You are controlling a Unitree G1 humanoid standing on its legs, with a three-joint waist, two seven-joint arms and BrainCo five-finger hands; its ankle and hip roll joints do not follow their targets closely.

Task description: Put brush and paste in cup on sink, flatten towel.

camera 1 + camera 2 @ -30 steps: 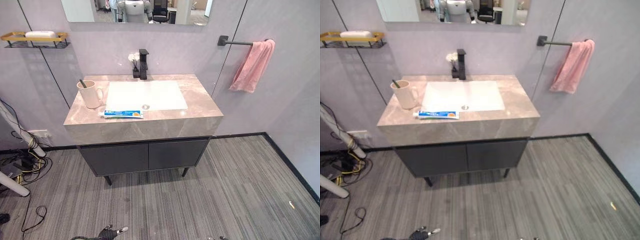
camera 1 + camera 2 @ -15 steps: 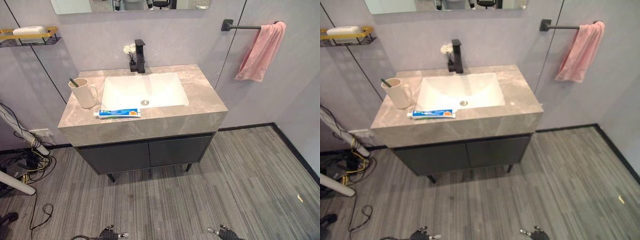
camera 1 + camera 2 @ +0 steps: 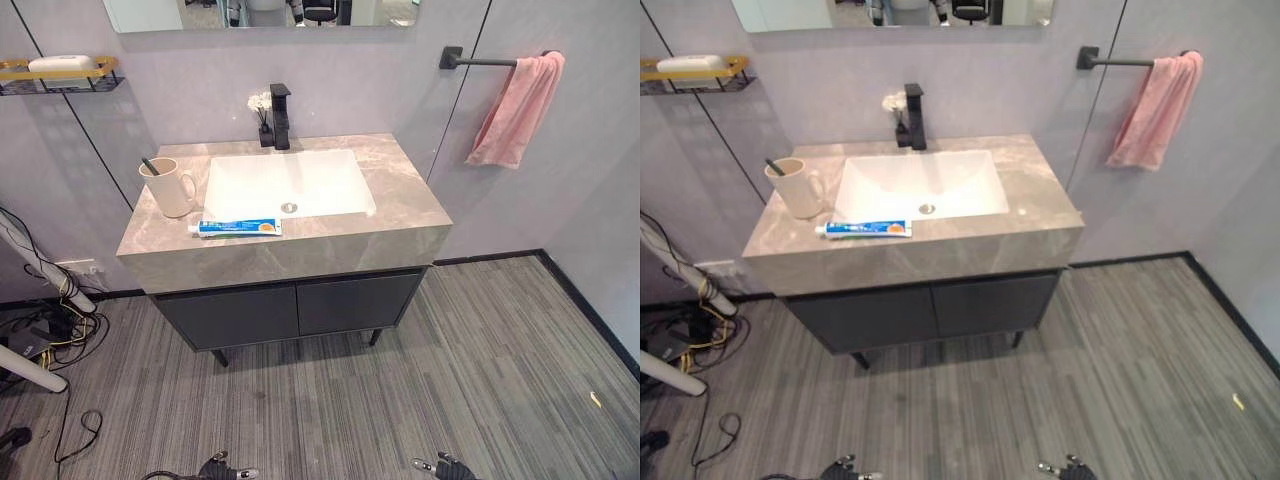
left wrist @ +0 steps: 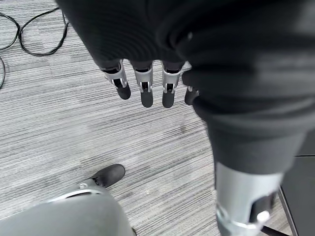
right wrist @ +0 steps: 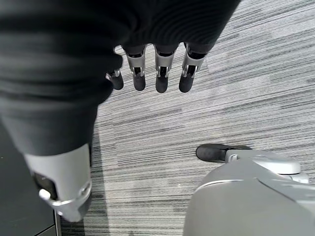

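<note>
Taking the basin as the landmark and going left to right: the cup stands on the counter just left of the basin, handle toward it. A dark stick that I take for the brush already leans inside the cup. The paste lies flat on the counter's front strip, in front of the basin's left half, near the cup but not touching it. Its long axis runs side to side, along the counter's edge. Behind the basin stands the black tap. Well right of the basin, the pink towel hangs bunched at the far end of the wall bar.

Both hands hang low over the floor, well short of the counter. The left hand has its fingers straight, side by side, holding nothing; the right hand is the same.

The paste lies ahead and to the left, so the left hand looks nearer to it. The towel would fall to the right hand.
</note>
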